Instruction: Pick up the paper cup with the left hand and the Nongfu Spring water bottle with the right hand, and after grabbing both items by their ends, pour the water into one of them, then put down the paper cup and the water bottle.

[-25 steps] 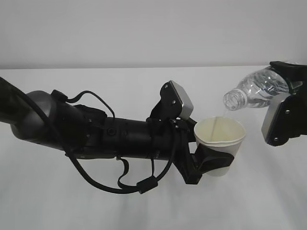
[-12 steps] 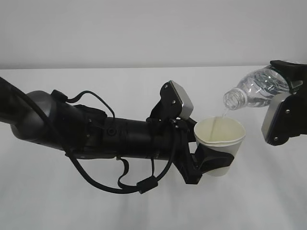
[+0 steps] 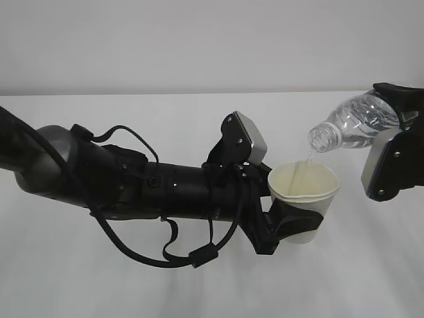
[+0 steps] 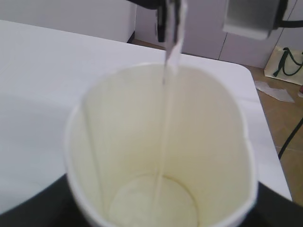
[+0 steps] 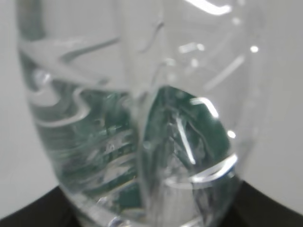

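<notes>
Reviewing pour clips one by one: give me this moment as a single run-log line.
phase: pouring | left gripper: holds paper cup upright | right gripper: holds water bottle tilted, neck over cup | thin stream entering cup

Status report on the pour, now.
Left claw clamped on paper cup. Right claw holding tilted water bottle; thin stream entering cup. Nothing in the way.

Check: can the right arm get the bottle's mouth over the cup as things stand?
Probably yes. The right tool holds the water bottle tilted, mouth just above the paper cup rim, nothing between them; a thin stream already falls inside.
</notes>
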You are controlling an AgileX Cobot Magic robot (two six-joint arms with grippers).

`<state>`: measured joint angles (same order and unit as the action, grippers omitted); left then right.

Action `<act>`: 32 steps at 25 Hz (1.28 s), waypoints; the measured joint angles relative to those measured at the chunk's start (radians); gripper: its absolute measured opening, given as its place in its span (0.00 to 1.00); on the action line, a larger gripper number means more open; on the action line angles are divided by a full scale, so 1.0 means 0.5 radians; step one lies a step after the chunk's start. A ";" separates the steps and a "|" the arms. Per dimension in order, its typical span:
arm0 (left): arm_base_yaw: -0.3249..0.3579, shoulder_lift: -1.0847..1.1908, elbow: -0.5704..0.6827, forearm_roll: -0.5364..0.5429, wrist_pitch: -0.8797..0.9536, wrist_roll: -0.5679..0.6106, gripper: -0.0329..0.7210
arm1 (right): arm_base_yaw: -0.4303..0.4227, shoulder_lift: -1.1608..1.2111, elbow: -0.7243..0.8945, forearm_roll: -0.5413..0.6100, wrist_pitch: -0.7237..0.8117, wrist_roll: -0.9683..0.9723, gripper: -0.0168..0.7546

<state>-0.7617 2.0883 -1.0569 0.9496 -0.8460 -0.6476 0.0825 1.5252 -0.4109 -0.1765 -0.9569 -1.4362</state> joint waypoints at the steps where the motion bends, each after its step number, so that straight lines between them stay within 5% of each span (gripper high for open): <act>1: 0.000 0.000 0.000 0.000 0.000 -0.001 0.68 | 0.000 0.000 0.000 0.000 -0.002 0.000 0.55; 32: 0.000 0.000 0.000 0.000 0.000 -0.001 0.68 | 0.000 0.000 0.000 0.000 -0.006 -0.019 0.55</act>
<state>-0.7617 2.0883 -1.0569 0.9496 -0.8460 -0.6483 0.0825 1.5252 -0.4109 -0.1765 -0.9599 -1.4455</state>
